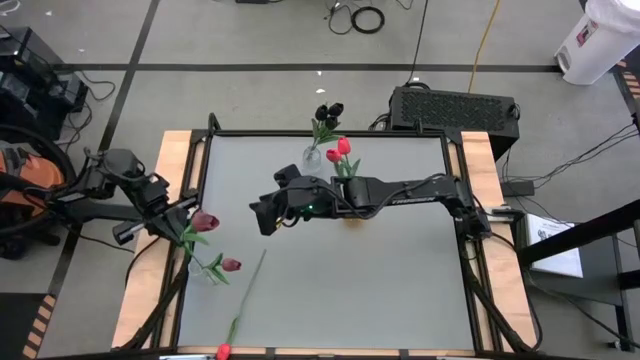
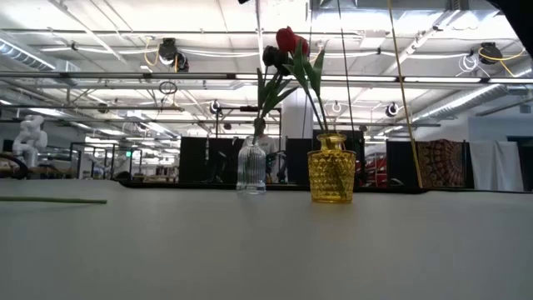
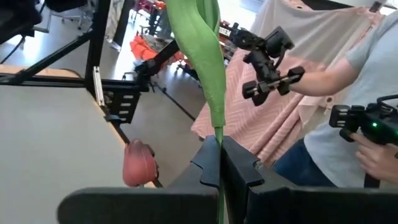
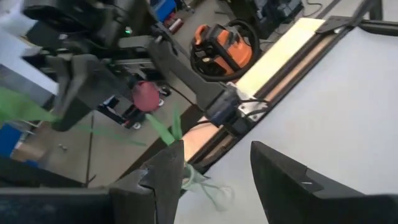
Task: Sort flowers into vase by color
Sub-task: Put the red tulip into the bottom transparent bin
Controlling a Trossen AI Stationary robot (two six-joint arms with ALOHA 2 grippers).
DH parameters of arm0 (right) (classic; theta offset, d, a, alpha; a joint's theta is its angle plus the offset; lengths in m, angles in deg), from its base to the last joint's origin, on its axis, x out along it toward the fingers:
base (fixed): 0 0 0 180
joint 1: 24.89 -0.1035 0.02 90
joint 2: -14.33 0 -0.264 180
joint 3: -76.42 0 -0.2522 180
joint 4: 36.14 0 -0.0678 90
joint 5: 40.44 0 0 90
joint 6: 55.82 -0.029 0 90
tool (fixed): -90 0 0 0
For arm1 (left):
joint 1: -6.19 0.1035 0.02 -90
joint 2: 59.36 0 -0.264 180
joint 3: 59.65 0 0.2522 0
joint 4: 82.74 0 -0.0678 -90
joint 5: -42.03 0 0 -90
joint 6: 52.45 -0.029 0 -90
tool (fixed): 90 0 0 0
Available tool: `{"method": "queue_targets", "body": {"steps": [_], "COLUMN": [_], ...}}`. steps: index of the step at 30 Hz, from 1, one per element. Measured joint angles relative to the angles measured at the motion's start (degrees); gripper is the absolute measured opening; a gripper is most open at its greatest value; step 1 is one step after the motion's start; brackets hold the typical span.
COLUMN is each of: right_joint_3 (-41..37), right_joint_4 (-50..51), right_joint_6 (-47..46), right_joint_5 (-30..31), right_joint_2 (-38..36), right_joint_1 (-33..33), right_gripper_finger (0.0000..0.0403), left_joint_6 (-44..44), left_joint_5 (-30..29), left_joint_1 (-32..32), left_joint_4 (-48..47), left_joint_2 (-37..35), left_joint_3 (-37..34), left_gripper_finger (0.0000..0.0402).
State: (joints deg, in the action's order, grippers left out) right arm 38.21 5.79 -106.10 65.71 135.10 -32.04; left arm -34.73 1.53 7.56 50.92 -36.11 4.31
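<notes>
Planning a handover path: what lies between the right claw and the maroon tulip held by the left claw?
High view: only bare grey table between the open right claw and the maroon tulip gripped by the left claw.

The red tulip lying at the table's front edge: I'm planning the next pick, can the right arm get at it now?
Probably yes: the right tool is open and empty, and nothing stands between it and the red tulip.

I saw both arms were matte black with boxy segments. The right arm (image 1: 400,190) carried faint white lettering along its forearm and a small green light near the wrist. The right gripper (image 4: 214,171) had flat angular black fingers; the left gripper (image 3: 219,163) looked the same.
</notes>
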Motion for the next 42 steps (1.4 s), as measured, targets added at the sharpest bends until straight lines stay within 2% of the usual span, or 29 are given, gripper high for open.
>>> {"method": "queue_targets", "body": {"steps": [5, 13, 28, 35, 42], "right_joint_3": [0.0, 0.0, 0.0, 0.0, 0.0], "right_joint_4": [-2.1, -11.6, -20.8, -21.0, -27.7], "right_joint_6": [-0.2, -5.4, 2.0, 3.6, 9.2], "right_joint_5": [0.2, 0.4, 0.0, 0.0, 0.5], "right_joint_2": [0.0, 0.0, 3.0, 4.2, 4.9], "right_joint_1": [-1.5, -3.5, -3.8, -4.7, -5.5], "right_gripper_finger": [0.0177, 0.0177, 0.0177, 0.0177, 0.0177], "left_joint_6": [0.0, -0.1, 2.0, 6.5, 8.0], "left_joint_5": [-1.3, -4.1, -5.0, -7.3, -9.4], "left_joint_1": [0.0, 0.0, 0.0, 0.0, 0.0], "left_joint_4": [-1.0, -4.4, -3.8, -3.8, -3.8], "left_joint_2": [0.0, 0.0, 0.8, 0.7, 0.8], "left_joint_3": [0.0, -0.1, -2.1, -2.1, -2.1], "left_gripper_finger": [0.0001, 0.0001, 0.0001, 0.0001, 0.0001]}}
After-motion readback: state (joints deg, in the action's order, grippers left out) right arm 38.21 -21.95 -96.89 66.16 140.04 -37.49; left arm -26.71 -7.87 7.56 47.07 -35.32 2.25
